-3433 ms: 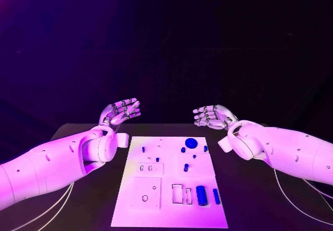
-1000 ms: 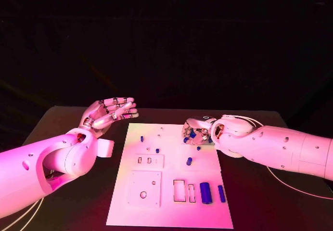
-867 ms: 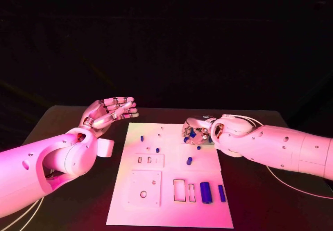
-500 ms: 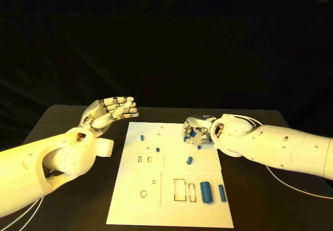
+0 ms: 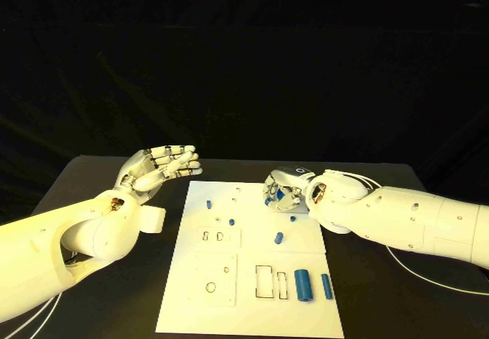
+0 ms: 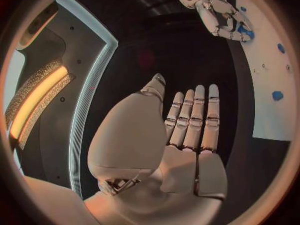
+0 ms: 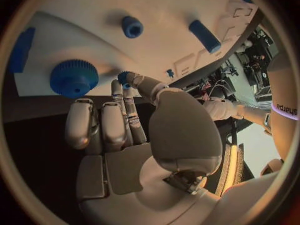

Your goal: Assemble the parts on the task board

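Right hand [image 5: 284,189] lowered since before, fingertips pinching small blue part [image 7: 124,77] over task board [image 5: 249,311], gear [image 7: 74,78] just beside; left hand [image 5: 160,167] open.

The task board [image 5: 249,282] lies in the lower middle of the head view, on the table [image 5: 92,176]. The left hand [image 5: 161,167] is off its upper left corner; the right hand [image 5: 285,189] is over its upper right part. Two long parts [image 5: 302,284] lie side by side at the board's lower right.

A black table [image 5: 92,176] stands before a dark, perhaps curtained, backdrop under plain light.
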You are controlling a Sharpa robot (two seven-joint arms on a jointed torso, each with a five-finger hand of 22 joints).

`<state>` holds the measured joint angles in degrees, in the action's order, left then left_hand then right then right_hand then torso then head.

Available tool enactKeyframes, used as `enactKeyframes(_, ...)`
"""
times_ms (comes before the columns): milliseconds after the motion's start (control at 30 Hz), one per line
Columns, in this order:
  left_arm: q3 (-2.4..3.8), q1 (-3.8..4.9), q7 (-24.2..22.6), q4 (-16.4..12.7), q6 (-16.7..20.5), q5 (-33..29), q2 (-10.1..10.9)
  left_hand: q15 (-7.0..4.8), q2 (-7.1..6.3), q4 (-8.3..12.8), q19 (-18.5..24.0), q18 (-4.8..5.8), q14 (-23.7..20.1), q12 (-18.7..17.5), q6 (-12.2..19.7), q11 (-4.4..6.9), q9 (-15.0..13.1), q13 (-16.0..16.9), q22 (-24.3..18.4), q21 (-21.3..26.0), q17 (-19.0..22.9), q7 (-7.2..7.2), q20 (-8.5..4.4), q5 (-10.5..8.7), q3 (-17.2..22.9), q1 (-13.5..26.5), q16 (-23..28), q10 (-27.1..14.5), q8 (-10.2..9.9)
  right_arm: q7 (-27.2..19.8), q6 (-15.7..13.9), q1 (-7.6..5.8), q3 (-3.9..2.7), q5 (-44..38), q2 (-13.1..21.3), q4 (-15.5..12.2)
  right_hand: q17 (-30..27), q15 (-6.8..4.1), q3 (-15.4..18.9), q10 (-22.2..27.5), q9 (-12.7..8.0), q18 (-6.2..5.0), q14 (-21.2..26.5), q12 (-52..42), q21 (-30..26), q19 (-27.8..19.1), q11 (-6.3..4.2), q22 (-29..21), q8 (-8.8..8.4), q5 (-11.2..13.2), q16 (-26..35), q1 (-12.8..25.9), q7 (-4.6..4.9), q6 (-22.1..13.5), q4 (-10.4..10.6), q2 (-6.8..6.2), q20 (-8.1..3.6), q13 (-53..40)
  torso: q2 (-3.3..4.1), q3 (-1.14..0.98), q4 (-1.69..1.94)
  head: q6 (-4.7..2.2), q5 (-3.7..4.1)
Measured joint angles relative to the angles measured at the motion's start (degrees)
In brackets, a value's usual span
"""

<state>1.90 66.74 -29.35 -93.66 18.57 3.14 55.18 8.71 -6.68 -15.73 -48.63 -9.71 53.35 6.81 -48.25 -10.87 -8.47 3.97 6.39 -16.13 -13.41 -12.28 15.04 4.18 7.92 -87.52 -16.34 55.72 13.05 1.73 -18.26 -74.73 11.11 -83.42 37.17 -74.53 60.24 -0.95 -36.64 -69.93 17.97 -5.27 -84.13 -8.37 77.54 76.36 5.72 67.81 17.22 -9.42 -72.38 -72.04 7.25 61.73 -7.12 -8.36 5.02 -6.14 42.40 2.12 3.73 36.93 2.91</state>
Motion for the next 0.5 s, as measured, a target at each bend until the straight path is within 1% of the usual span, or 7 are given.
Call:
enactKeyframes(167,0.00,0.00,0.03,0.03,-0.07,0.00,-0.08,0.00,0.00,0.00,0.00,0.00,0.00,0.00,0.00,0.00,0.00,0.00,0.00,0.00,0.00,0.00,0.00,0.00,0.00,0.00,0.00,0.00,0.00,0.64,-1.88,-0.10,-0.04,0.00,-1.17,0.60,0.06,0.00,0.00,0.00,0.00,0.00,0.00,0.00,0.35,0.19,0.00,0.43,0.26,0.03,0.00,0.00,0.00,-0.01,0.00,0.00,-0.19,-0.37,0.05,0.03,0.11,-0.18,0.13)
enactKeyframes(300,0.00,0.00,0.05,0.04,-0.12,0.00,-0.08,0.00,0.00,0.00,0.00,0.00,0.00,0.00,0.00,0.00,0.00,0.00,0.00,0.00,-0.07,0.00,0.00,0.00,0.00,0.00,0.00,0.00,0.00,1.38,-3.63,-0.13,-0.11,-0.06,-2.69,1.66,0.19,0.00,-0.23,0.00,0.01,0.01,0.00,0.00,0.66,0.40,0.00,0.84,0.28,0.18,-0.32,0.00,-0.01,-0.01,-0.24,0.00,0.02,-0.87,0.19,0.03,0.22,-0.26,0.15)
enactKeyframes(433,0.00,0.00,0.06,0.04,-0.15,-0.01,-0.08,0.00,0.00,0.00,0.00,0.00,0.00,0.00,0.00,0.00,0.00,0.00,-0.01,0.00,-0.08,0.00,0.00,0.00,0.00,0.00,0.00,0.00,0.00,2.07,-5.14,-0.18,-0.21,-0.14,-4.52,2.98,0.20,0.00,-0.24,0.00,0.06,0.00,0.00,0.00,0.67,0.61,0.00,1.10,0.28,-0.13,-0.32,0.00,0.00,-0.02,-0.23,0.00,-0.20,-1.13,0.29,0.03,0.32,-0.27,0.17)
enactKeyframes(467,0.00,0.00,0.06,0.04,-0.16,-0.01,-0.09,0.00,0.00,0.00,0.00,0.00,0.00,0.00,0.00,0.00,0.00,0.00,-0.01,0.00,-0.08,0.00,0.00,0.00,0.00,0.00,0.00,0.00,0.00,2.25,-5.52,-0.20,-0.23,-0.15,-5.07,3.42,0.27,0.00,-0.29,0.00,0.95,0.00,0.00,0.01,0.90,0.61,0.00,1.29,0.28,-0.25,-0.32,0.00,0.12,-0.16,-0.18,0.00,-0.20,-1.14,0.30,0.03,0.35,-0.27,0.19)
enactKeyframes(500,0.00,0.00,0.06,0.04,-0.16,-0.01,-0.11,0.00,0.00,0.00,0.00,0.00,0.00,0.00,0.00,0.00,0.00,0.00,-0.01,0.00,-0.07,0.00,0.00,0.00,0.00,0.00,0.00,0.00,0.00,2.39,-5.79,-0.23,-0.25,-0.16,-5.50,3.76,0.27,0.00,-0.33,0.00,1.32,0.00,0.00,0.01,0.90,0.65,0.00,1.37,0.28,-0.25,-0.39,0.00,0.13,-0.21,-0.16,0.00,-0.16,-1.16,0.30,0.04,0.37,-0.27,0.19)
